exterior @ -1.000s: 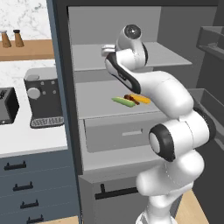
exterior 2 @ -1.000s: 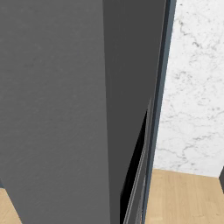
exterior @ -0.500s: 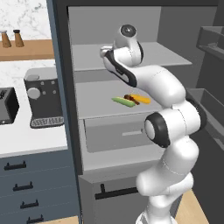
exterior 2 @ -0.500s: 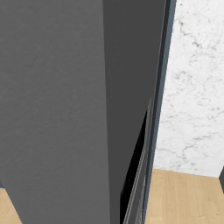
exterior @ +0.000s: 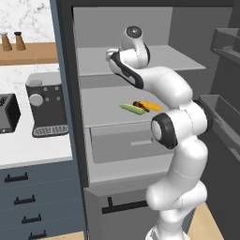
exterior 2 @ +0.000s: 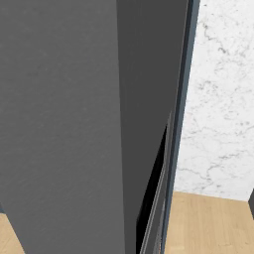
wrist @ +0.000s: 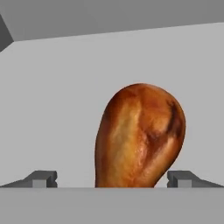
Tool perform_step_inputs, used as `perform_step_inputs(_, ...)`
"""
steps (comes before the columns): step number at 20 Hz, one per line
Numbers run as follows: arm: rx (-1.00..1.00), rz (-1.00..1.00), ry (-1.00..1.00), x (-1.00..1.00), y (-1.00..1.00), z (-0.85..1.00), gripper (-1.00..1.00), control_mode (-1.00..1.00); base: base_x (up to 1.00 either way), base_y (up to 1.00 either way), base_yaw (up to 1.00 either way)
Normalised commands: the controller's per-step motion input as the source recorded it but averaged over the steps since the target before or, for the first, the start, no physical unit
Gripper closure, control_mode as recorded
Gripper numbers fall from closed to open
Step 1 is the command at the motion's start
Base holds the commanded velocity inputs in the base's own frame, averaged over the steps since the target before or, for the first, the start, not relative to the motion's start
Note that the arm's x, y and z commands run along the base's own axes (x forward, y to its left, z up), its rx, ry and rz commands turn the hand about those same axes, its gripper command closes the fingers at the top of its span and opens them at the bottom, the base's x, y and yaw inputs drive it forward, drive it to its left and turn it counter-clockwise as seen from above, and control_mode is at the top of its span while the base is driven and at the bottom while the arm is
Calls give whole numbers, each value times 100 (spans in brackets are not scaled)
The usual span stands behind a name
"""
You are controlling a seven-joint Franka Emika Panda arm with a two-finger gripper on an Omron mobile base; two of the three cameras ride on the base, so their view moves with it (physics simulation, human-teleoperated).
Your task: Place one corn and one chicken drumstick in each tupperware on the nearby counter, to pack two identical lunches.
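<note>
My gripper (wrist: pixel 112 178) stands wide open on the upper fridge shelf (exterior: pixel 98 58), with one chicken drumstick (wrist: pixel 139 136) dead ahead at twelve o'clock, filling the gap between my fingertips (wrist: pixel 43 178). Bare grey shelf lies open at nine and three. On the shelf below, two corn cobs (exterior: pixel 140 107) and a second drumstick crowd together; room remains at their nine o'clock.

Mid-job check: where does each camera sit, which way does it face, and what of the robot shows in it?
Left base view: behind-left, facing the open grey fridge; white arm reaches its upper shelf; green-husked corn cob lies below.
Right base view: behind-right, facing a dark grey panel close up, marble wall beside.
Hand view: looks along the open gripper at a glossy orange-brown chicken drumstick.
Shared: left base and hand views show the fridge interior.
</note>
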Motion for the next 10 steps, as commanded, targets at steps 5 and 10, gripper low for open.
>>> perform_step_inputs(5, 0, 0, 0, 32, 0, -19, 100, -100, 0, 0, 0)
perform_step_inputs(10, 0, 0, -6, 9, 0, -17, 100, -100, 0, 0, 0)
